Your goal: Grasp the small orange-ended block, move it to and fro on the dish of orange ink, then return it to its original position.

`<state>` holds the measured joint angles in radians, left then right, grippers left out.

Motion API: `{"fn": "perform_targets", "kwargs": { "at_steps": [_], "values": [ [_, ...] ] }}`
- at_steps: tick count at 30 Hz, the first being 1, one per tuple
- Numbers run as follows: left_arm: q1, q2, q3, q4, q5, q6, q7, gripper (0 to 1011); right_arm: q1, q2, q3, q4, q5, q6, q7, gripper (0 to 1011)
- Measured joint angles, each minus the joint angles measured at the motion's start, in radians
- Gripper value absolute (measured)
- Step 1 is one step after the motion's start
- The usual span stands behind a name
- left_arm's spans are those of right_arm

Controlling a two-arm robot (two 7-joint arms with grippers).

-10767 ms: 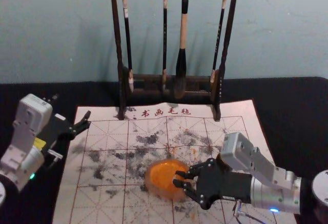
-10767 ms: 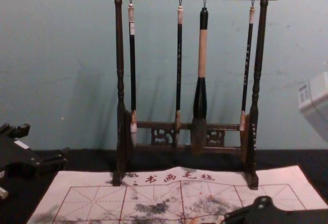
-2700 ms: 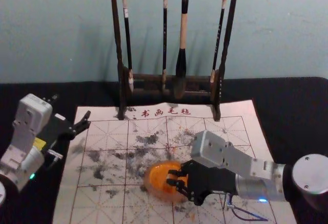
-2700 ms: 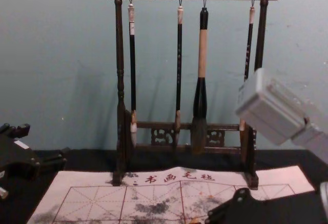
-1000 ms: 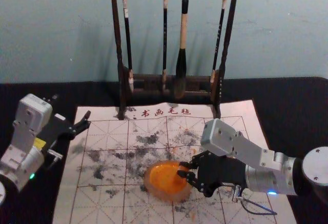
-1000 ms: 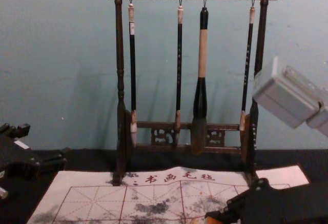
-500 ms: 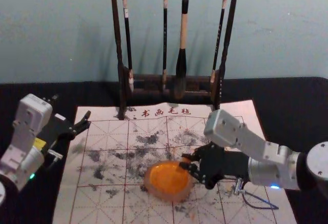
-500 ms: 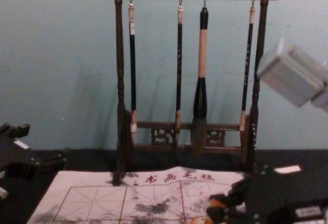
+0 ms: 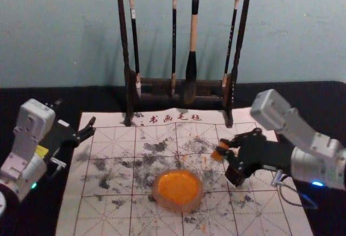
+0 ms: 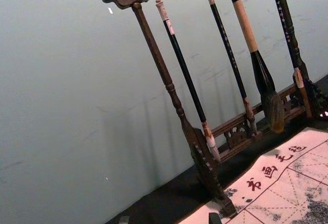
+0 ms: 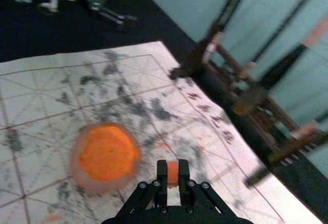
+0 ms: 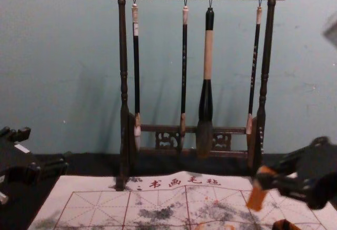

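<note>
At right of centre, the right gripper's jaws pinch one block, open mat separating it from one dish's rim; at left, the left gripper's jaws stand wide.

The right tool grips the small orange-ended block over the right part of the gridded mat, beyond and to the right of the dish of orange ink. The left tool, fingers apart, is at the mat's left edge. Behind, four brushes hang from a dark rack.
</note>
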<state>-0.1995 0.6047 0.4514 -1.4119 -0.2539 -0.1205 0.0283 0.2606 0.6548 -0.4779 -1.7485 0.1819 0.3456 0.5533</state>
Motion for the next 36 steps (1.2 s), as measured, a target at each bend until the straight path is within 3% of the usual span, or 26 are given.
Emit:
{"fn": "perform_targets", "kwargs": {
  "at_steps": [5, 11, 22, 36],
  "values": [
    [0.0, 0.0, 0.0, 0.0, 0.0, 0.0, 0.0, 1001, -0.041, 0.027, 0.058, -0.022, 0.027, 0.01, -0.03, 91],
    [0.0, 0.0, 0.0, 0.0, 0.0, 0.0, 0.0, 1001, -0.081, 0.051, 0.099, -0.037, 0.047, 0.016, -0.046, 91],
    [0.0, 0.0, 0.0, 0.0, 0.0, 0.0, 0.0, 1001, -0.112, 0.07, 0.11, -0.046, 0.056, 0.019, -0.042, 91],
    [0.0, 0.0, 0.0, 0.0, 0.0, 0.0, 0.0, 1001, -0.123, 0.076, 0.096, -0.044, 0.058, 0.025, -0.029, 91]
  ]
}}
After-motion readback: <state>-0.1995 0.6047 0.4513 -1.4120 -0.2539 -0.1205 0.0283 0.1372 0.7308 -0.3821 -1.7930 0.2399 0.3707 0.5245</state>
